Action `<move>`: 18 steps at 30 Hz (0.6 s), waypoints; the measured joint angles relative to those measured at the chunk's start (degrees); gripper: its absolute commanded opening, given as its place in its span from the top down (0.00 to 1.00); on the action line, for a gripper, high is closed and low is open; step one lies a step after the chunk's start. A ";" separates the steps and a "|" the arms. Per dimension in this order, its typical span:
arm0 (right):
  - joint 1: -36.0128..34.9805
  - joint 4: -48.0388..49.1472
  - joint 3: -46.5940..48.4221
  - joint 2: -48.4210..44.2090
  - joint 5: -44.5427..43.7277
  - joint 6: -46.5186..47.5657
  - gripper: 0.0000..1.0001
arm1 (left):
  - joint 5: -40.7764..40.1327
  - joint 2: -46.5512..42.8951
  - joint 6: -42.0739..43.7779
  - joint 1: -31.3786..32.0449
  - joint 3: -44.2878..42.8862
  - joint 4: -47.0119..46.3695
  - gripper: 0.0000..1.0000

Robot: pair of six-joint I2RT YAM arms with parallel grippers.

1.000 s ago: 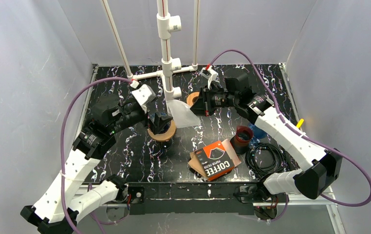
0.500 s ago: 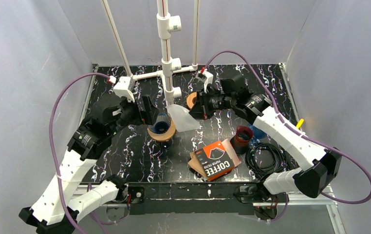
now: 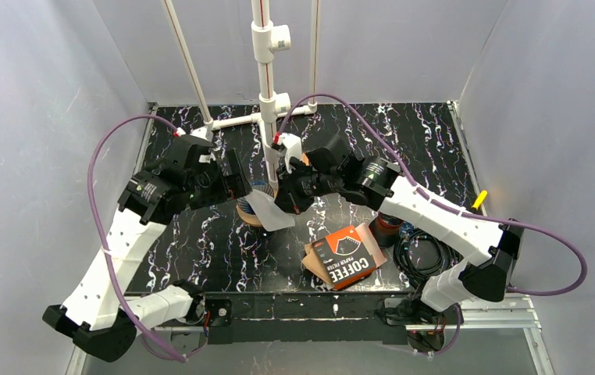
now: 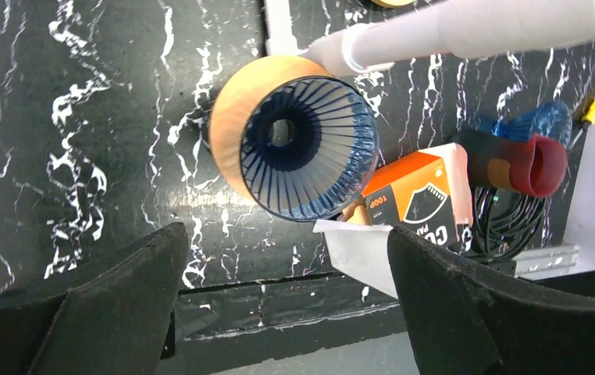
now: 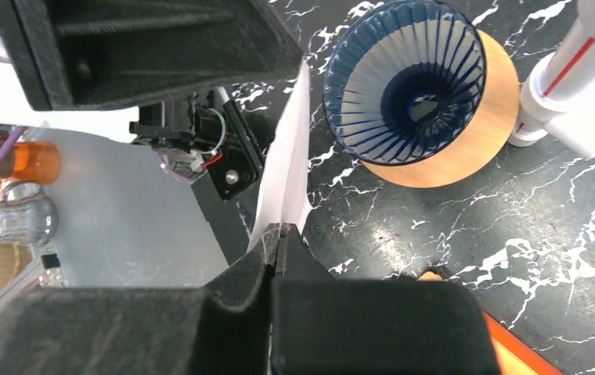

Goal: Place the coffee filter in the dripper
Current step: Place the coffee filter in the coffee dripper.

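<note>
1. Filter box (image 3: 347,259) – orange, lies flat nr front edge of worktop (image 3: 411,137), centre-right. Supply pack, parked clear of the work area.
2. Cable coil (image 3: 427,251) – black, just right of box. Not in use.
3. Cup (image 3: 389,219) – dark w/ red rim, betw. box & cable. Not in use.
4. Right arm (image 3: 435,212) – stretched across centre. Jaws fully closed, pinching one edge of filter (image 5: 285,176). Edge grip leaves the rest of the paper hanging free, prob. so it can be lowered into the cone.
5. Filter – white paper, folded flat, held in air just beside dripper (image 5: 405,78) on its near-right side. Not in it yet.
6. Dripper – blue ribbed cone in wooden ring, upright, mouth up & empty, ready to receive.
7. Left arm (image 3: 122,244) – jaws spread wide, holding nothing, just left of dripper. Prob. there to steady it or help seat the paper.
8. Pipe stand (image 3: 267,101) – white, far centre, behind dripper.
</note>
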State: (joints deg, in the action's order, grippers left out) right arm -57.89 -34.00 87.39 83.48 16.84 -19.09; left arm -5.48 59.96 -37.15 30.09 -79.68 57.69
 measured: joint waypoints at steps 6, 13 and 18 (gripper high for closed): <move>-1.01 -0.63 0.72 0.68 -6.12 -1.62 0.99 | -0.13 2.56 -3.96 -4.70 -6.32 9.33 0.02; -0.98 -0.74 1.44 0.68 -11.45 -5.31 0.99 | 0.85 2.14 -9.29 -6.40 -11.52 14.56 0.02; -1.01 -0.55 3.61 1.64 -12.76 -7.21 0.99 | 6.29 0.70 -15.58 -6.40 -11.39 14.34 0.02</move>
State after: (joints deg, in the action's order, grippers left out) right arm -58.89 -34.54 91.00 85.12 4.08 -26.30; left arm 0.82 60.66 -52.73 23.68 -91.07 72.03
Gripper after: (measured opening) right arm 0.030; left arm 0.983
